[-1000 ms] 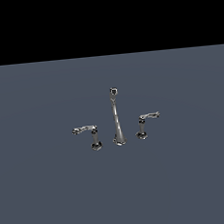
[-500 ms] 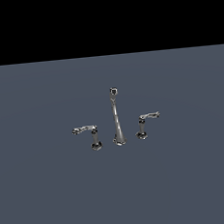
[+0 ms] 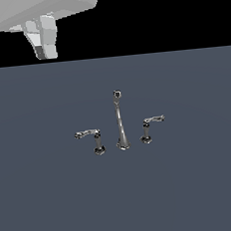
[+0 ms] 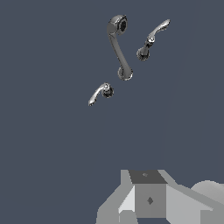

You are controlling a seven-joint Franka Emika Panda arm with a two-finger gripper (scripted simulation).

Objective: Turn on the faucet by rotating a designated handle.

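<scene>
Faucet (image 3: 120,122) sits mid-frame on the tabletop (image 3: 194,190), handle (image 3: 87,135) just left of the spout, pincer (image 3: 44,44) far off at upper left (apart or together, cannot tell), so approach from above, align with the lever's arm, then push sideways.

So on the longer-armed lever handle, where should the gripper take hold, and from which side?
Probably near the free end of the handle, the lever on the exterior view's left: its arm juts sideways from its post, away from the spout, so descending from above with fingers straddling the arm looks clearest. The gripper hangs far above.
</scene>
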